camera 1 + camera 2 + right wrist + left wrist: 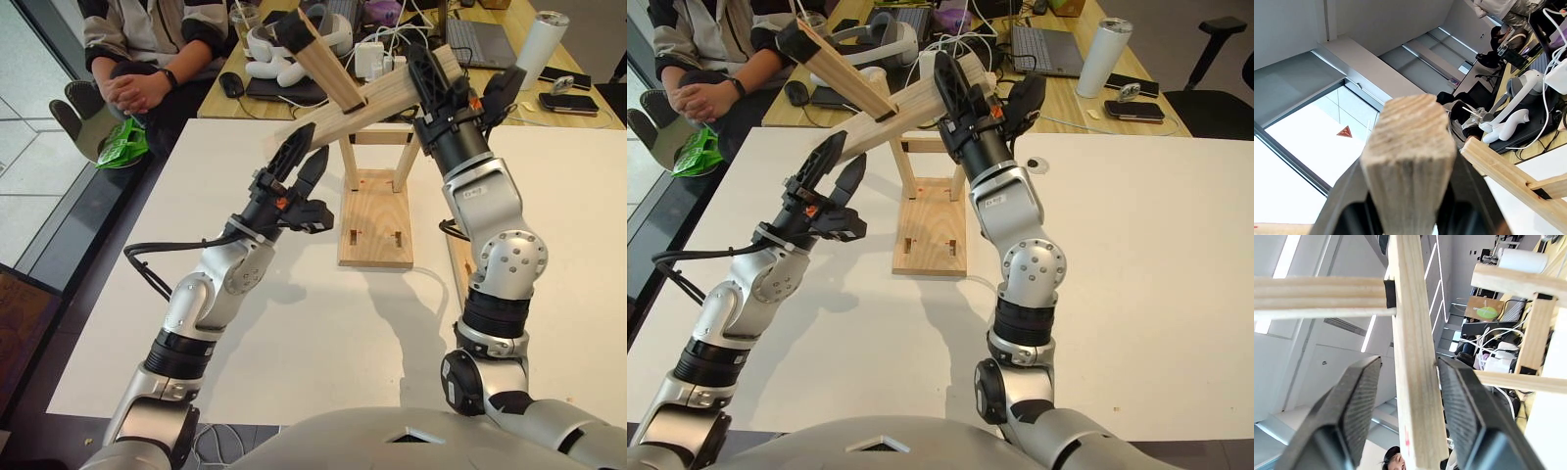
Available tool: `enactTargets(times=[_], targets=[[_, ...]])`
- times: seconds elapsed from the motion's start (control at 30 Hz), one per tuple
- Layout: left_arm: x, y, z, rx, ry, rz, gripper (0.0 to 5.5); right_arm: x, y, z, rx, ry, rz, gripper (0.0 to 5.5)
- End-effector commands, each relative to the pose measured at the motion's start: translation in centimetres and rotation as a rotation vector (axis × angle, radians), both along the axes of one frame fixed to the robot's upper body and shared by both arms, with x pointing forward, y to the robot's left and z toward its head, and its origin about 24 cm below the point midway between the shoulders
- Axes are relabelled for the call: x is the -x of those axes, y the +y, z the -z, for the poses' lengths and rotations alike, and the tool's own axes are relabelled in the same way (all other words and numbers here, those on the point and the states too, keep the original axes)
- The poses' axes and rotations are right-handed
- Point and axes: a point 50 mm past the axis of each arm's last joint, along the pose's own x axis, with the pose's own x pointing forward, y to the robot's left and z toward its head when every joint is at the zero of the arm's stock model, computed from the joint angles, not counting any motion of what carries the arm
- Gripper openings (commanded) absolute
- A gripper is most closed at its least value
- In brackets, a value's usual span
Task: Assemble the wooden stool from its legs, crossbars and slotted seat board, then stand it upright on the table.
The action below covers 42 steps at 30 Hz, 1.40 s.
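The slotted seat board [375, 220] lies flat on the white table [245, 333], with two legs [347, 162] and a crossbar [382, 138] standing at its far end. A second leg frame [377, 103] is held in the air above it, tilted, its crossbar pointing up and to the left. My right gripper [460, 88] is shut on the upper end of that frame's long leg [1410, 161]. My left gripper [302, 157] is open at the lower end. Its fingers [1354, 416] straddle the leg [1415, 382] with a gap on one side.
A desk behind the table carries a laptop, a headset, cables and a white tumbler [542, 44]. A person sits at the far left beside a green bag [122, 145]. A wooden strip [455, 262] lies on the table by my right forearm.
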Motion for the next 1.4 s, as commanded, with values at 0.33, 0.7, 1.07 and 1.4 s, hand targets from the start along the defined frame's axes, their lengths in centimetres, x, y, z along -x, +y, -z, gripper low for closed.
enactTargets(times=[0.33, 0.7, 1.07, 1.4], targets=[[2.1, 0.1, 2.7, 0.317, 0.512, 0.116, 4.24, 0.9, -3.6, 1.8, 0.233, 0.057, 0.215, 1.0], [1.1, 7.9, 5.1, 0.915, 0.906, -0.427, 5.39, 5.9, -2.6, 4.3, 0.572, 0.105, 0.487, 0.99], [-0.3, 9.6, 0.2, 1.444, 0.791, -0.485, 5.4, 7.6, -4.0, 5.6, 0.797, 0.168, 0.454, 0.99], [1.0, 10.7, -1.6, 1.521, 0.659, -0.508, 5.4, 10.3, -5.3, 6.4, 1.004, 0.204, 0.339, 0.99]])
